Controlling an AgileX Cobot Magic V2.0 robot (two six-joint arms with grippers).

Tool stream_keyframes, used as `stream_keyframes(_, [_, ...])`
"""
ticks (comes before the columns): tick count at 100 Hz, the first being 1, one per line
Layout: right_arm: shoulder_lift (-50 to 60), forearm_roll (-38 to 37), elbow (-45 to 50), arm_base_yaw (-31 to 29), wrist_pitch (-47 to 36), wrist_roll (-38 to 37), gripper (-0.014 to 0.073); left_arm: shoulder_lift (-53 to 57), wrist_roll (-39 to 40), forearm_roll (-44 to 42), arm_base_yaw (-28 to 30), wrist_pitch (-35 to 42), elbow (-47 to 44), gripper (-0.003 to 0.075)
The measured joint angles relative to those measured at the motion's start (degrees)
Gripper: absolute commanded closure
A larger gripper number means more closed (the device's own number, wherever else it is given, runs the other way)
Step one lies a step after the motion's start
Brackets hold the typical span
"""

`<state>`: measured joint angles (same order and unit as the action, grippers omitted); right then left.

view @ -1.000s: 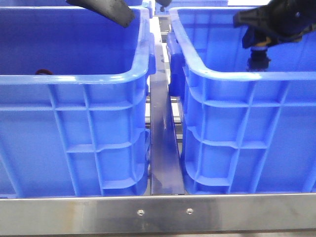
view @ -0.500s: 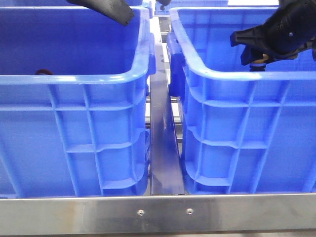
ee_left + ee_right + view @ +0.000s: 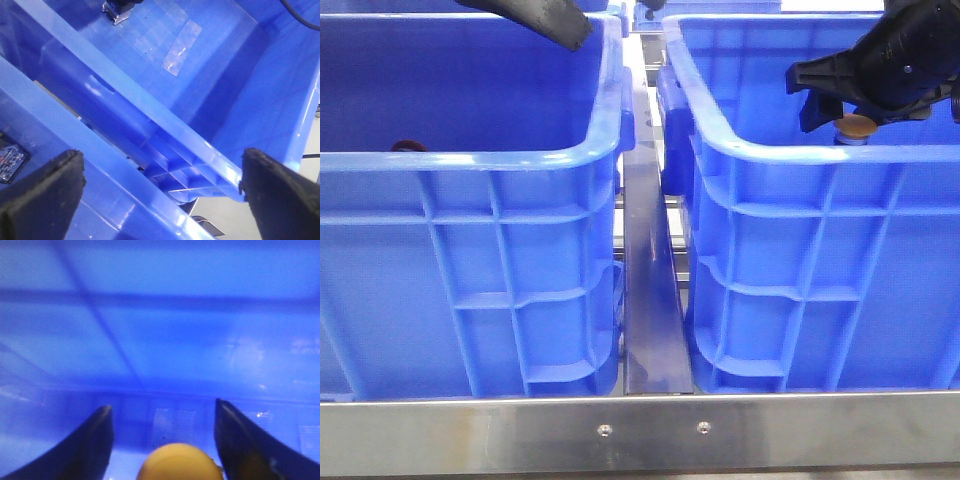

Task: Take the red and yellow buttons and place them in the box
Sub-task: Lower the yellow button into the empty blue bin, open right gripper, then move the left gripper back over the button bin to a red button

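Note:
The yellow button (image 3: 858,124) sits cap up, with its silvery collar below, just above the near rim of the right blue crate (image 3: 820,155). My right gripper (image 3: 835,105) is right over it, inside that crate. In the right wrist view the yellow cap (image 3: 180,464) lies between the fingers, touching one, with a gap to the other; the jaws stand apart (image 3: 162,405). A dark red cap edge (image 3: 408,146) peeks over the near rim of the left blue crate (image 3: 470,160). My left gripper (image 3: 555,25) hangs open and empty (image 3: 162,165) over the crates' rims.
A metal rail (image 3: 648,270) runs between the two crates and a metal bar (image 3: 650,430) crosses the front. In the left wrist view a small circuit board (image 3: 7,160) lies in one crate and a silvery part (image 3: 117,10) in the other, near clear tape (image 3: 177,47).
My right gripper came down and tilted over the right crate. The button, hanging below it a second ago, now shows its yellow cap upward. The left arm has not moved.

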<state>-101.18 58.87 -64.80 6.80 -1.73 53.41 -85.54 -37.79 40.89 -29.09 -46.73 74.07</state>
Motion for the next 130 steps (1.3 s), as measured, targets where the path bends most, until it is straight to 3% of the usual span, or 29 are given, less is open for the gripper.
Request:
stream_keyframes(44, [2.4,0.0,0.0,0.0,0.1,0.0,0.0105,0.0,0.0,0.0,0.0,0.0,0.0,0.0121])
stream_keyframes(94, [23.1,0.0,11.5,0.0,1.7,0.2,0.0105,0.0,0.0,0.0,0.1,0.5,0.0,0.0121])
stream_keyframes(112, [30.8,0.0,16.7,0.0,1.7,0.2,0.0105,1.7,0.2,0.0,3.5,0.5,0.0,0.0121])
stream_keyframes(130, [34.5,0.0,19.2,0.0,1.7,0.2,0.0105,4.3,9.6,-6.1,9.6,0.6,0.0,0.0121])
